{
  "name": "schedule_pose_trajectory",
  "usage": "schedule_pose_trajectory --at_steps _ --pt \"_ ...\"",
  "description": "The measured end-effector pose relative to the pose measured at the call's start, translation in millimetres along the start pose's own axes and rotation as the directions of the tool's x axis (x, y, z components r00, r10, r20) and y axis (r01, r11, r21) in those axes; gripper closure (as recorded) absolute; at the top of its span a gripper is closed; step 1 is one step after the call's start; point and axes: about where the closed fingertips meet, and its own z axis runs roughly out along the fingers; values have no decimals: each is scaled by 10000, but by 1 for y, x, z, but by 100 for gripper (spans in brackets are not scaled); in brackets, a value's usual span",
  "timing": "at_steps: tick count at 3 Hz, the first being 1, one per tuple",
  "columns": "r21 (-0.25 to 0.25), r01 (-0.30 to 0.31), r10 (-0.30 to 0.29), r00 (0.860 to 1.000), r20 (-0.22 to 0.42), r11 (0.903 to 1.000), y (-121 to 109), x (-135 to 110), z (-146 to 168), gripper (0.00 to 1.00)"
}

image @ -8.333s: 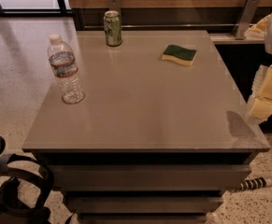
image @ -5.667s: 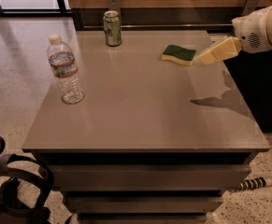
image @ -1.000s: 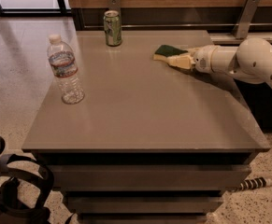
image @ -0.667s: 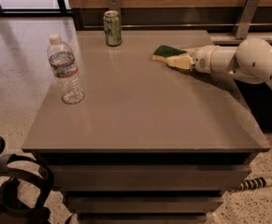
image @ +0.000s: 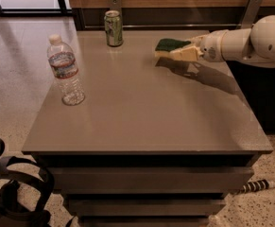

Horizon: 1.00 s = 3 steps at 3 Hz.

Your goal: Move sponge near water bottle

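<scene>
The sponge [image: 169,45], dark green on top with a pale yellow layer under it, is at the back right of the grey table [image: 141,112]. My gripper [image: 178,53] reaches in from the right and is shut on the sponge's right end. It holds the sponge slightly above the tabletop, with a shadow beneath. The water bottle [image: 66,71], clear with a white cap and a blue-and-red label, stands upright near the table's left edge, far to the left of the sponge.
A green metal can [image: 113,28] stands at the back of the table, between bottle and sponge. A wooden wall with metal brackets [image: 250,8] runs behind. Black bag straps [image: 14,193] lie on the floor at lower left, and a cable [image: 255,186] at lower right.
The gripper has lifted the sponge a little off the tabletop. The bottle and can have not moved.
</scene>
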Motion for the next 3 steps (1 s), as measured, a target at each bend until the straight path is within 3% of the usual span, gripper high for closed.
schedule_pose_trajectory --at_steps 1,2,3 --pt "-225 642 -644 9979 -64 9977 26 -26 -26 100" --pt "-507 876 -874 9962 60 9949 92 -47 -50 100" --pt "-731 849 -857 9963 -77 9937 144 -54 -57 100"
